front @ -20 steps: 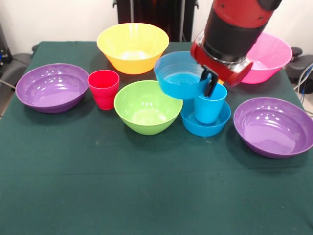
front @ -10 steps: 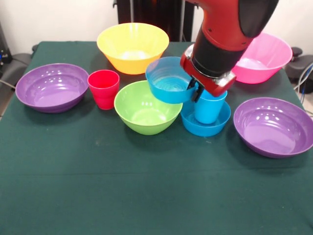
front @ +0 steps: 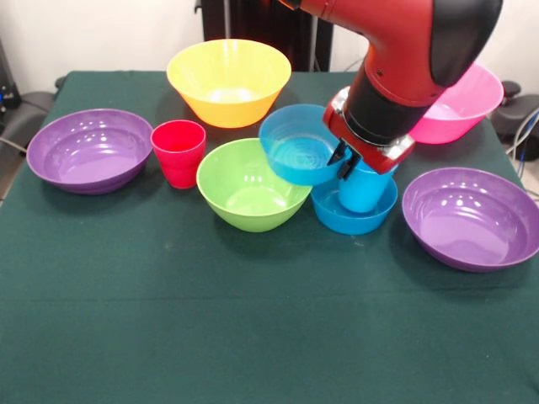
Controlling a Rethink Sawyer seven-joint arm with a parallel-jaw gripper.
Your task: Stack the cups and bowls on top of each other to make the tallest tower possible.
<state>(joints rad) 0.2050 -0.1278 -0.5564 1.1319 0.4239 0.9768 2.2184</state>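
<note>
Landmark: blue cup (front: 362,187), standing in the lower blue bowl (front: 354,214) on the desk (front: 253,320).

Left of it, purple bowl (front: 88,149), red cup (front: 178,151), green bowl (front: 253,183): all empty.

Pincer (front: 342,160) clamped on the second blue bowl's (front: 299,145) rim, since half a second ago swung back toward the cup (still tilted, not seated). Tower barely begun.

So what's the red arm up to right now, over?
Gripper shut on small blue bowl, held tilted in the air. Blue cup stands in the second blue bowl just beside. Lime green bowl close underneath, over.
</note>
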